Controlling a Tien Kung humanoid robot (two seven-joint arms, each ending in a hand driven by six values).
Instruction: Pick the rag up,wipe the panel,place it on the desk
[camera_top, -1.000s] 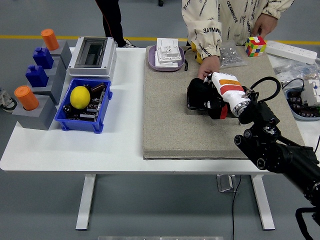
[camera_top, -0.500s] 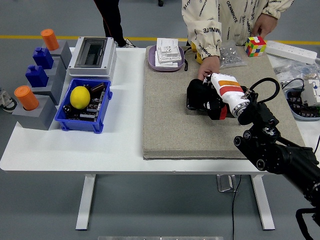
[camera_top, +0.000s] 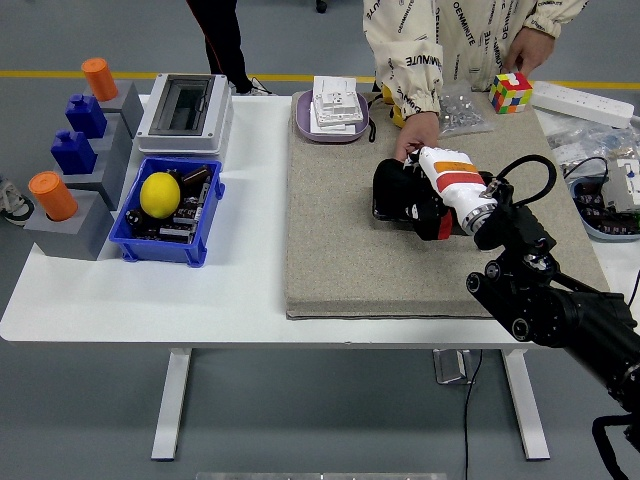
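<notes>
The right hand (camera_top: 412, 197) is sitting a touch further left and further up the grey felt mat (camera_top: 340, 250) than a second ago, its black fingers curling over a dark rag (camera_top: 392, 185) and pressing it down on a flat dark panel (camera_top: 381, 210). The rag is looking black and bunched, mostly hidden beneath the hand, so whether the fingers are truly gripping it is unclear. A person's hand (camera_top: 417, 131) is resting at the panel's far edge, unmoved. The mat is lying on a white table (camera_top: 240, 290); a blue bin (camera_top: 170, 215) is holding a lemon (camera_top: 159, 194) to the left. Beyond, a Rubik's cube (camera_top: 510, 92) is standing near the far edge, grey floor behind.
</notes>
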